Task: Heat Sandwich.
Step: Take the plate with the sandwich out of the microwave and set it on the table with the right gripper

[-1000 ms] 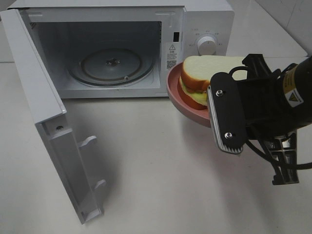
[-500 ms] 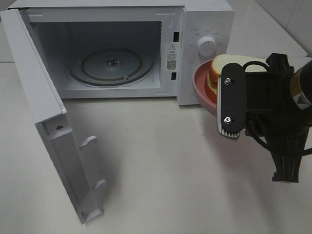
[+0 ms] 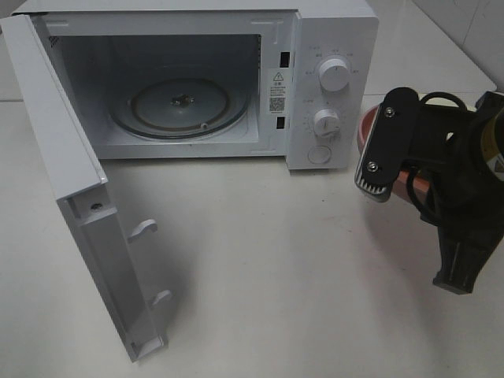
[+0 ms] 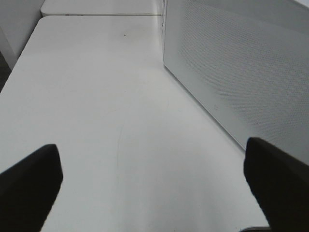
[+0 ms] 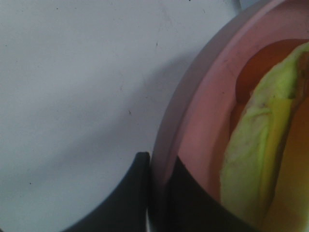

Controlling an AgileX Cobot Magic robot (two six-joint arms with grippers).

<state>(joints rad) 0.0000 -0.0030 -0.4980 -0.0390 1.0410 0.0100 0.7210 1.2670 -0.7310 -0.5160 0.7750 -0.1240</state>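
My right gripper (image 3: 384, 175) hangs to the right of the microwave (image 3: 197, 75), level with its control panel. In the right wrist view its two dark fingers (image 5: 128, 198) are shut on the rim of the round pink plate (image 5: 198, 121). On that plate lies the sandwich (image 5: 253, 150), seen as a yellow-green filling edge beside an orange crust. From the high view the gripper hides the sandwich, and only slivers of the plate (image 3: 363, 132) show. My left gripper (image 4: 154, 169) is open over bare table, with nothing between its fingers.
The microwave door (image 3: 71, 189) stands swung wide open to the left; the left wrist view shows its perforated panel (image 4: 241, 72). A glass turntable (image 3: 179, 106) lies in the empty cavity. Two knobs (image 3: 334, 76) sit on the panel. The table (image 3: 260, 276) is white.
My right gripper has carried the plate to the right, from in front of the cavity's right edge to past the control panel. The sandwich has dropped out of sight in the high view.
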